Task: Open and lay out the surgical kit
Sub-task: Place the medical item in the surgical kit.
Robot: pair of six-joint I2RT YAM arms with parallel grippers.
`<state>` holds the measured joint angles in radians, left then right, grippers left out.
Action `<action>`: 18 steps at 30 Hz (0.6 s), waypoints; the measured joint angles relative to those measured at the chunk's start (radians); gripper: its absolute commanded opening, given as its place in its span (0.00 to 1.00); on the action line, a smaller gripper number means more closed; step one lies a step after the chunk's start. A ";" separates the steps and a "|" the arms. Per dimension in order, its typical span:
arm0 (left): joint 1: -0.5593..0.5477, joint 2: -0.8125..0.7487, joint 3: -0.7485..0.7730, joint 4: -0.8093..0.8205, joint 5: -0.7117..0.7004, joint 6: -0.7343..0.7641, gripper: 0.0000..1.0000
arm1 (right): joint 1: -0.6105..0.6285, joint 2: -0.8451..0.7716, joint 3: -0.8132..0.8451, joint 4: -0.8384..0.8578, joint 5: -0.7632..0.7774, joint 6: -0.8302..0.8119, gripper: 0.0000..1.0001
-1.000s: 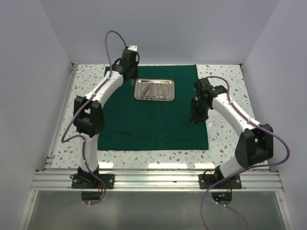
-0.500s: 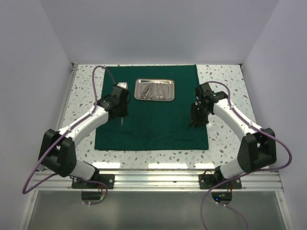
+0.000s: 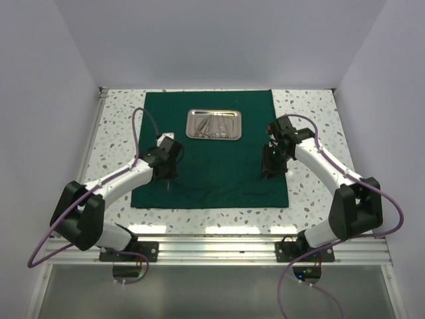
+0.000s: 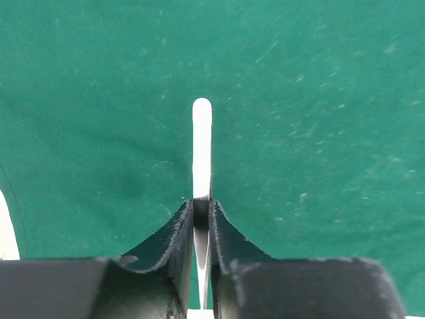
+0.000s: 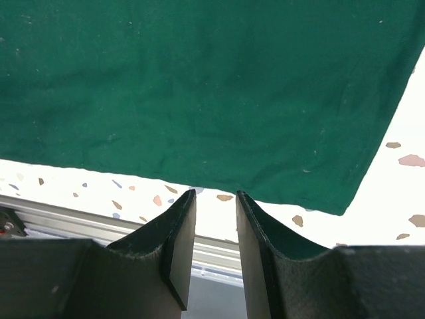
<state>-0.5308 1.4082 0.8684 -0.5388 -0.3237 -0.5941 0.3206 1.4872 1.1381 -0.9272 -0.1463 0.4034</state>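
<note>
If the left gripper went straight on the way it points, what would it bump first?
Probably the green cloth: the left gripper points down at it, and the silver tool it holds would touch first.

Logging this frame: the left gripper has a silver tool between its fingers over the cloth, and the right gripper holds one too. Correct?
No: the right gripper is empty; the right wrist view shows nothing between its open fingers. The left gripper does have a silver tool between its fingers over the cloth.
</note>
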 measured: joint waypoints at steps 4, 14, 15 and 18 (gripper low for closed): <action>0.000 0.037 -0.009 0.018 -0.006 0.008 0.50 | 0.000 0.000 0.000 0.001 -0.003 -0.002 0.34; -0.002 0.114 0.108 -0.034 -0.015 0.021 0.77 | 0.000 0.000 0.000 0.000 0.012 -0.005 0.34; -0.002 0.116 0.159 -0.056 -0.018 0.031 0.77 | 0.000 0.000 0.000 0.000 0.019 -0.006 0.34; -0.002 0.146 0.372 -0.090 -0.036 0.068 0.77 | 0.000 0.000 0.000 -0.001 0.027 -0.006 0.34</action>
<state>-0.5327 1.5543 1.2400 -0.6285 -0.3599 -0.5266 0.3206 1.4868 1.1381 -0.9279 -0.1196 0.3969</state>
